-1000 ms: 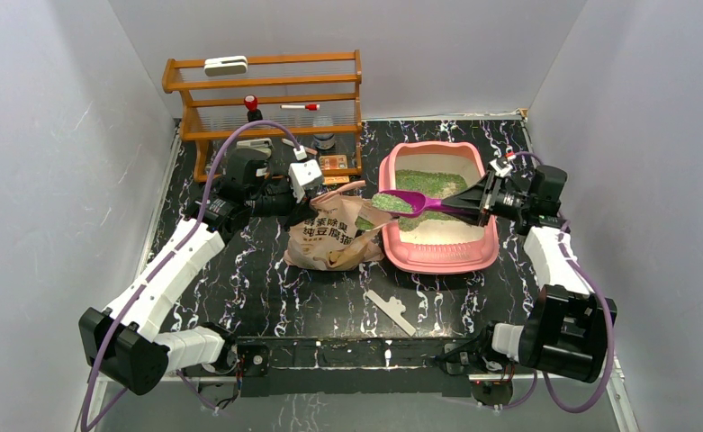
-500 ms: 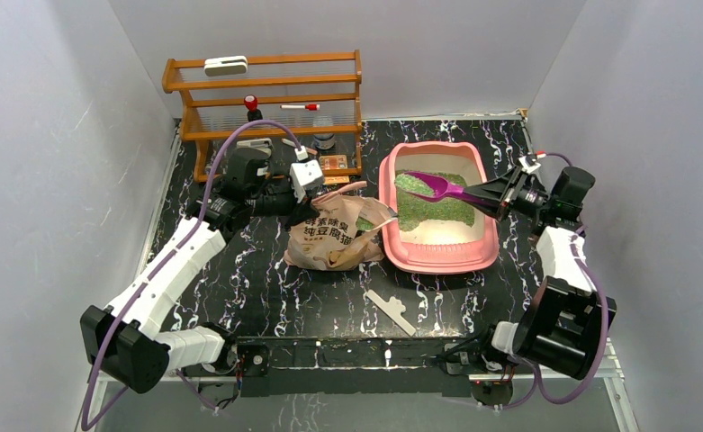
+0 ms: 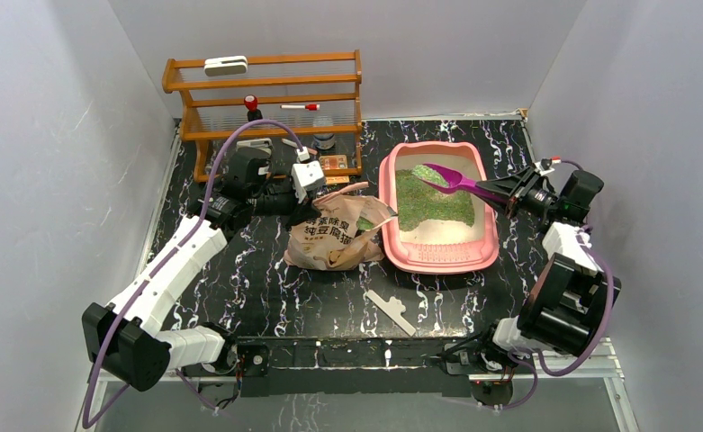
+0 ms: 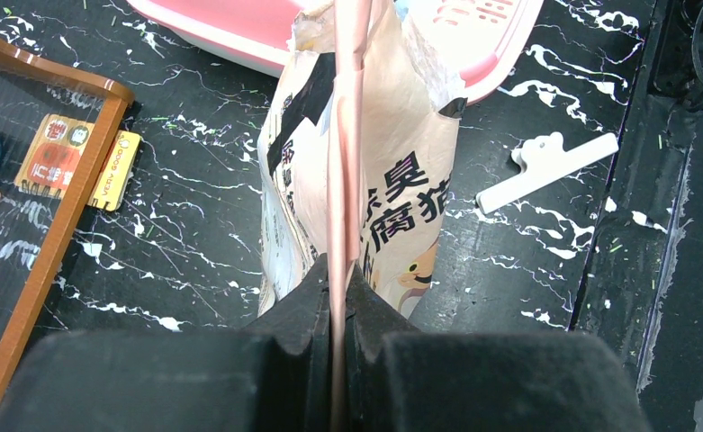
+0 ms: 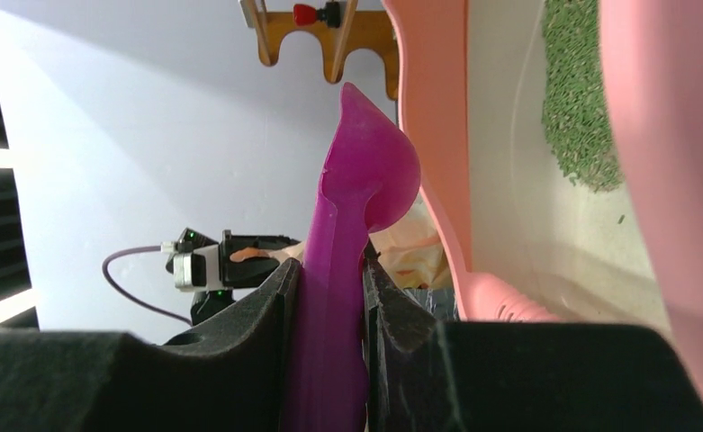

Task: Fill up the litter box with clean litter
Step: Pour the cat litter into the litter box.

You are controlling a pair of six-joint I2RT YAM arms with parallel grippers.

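The litter box (image 3: 386,184) sits near the far right corner of the surface, with green litter (image 3: 433,202) covering its far and middle floor and the near end bare cream. The right tool (image 3: 507,189) grips the handle of a purple scoop (image 3: 446,178), held above the litter. The left tool (image 3: 314,200) is pinched tight on the top edge of the bag (image 3: 329,238), which leans against the box's left side.

litter box (image 3: 437,264) 1 | scoop (image 3: 451,183) 1 | bag (image 3: 329,238) 1 | rack (image 3: 358,99) 1
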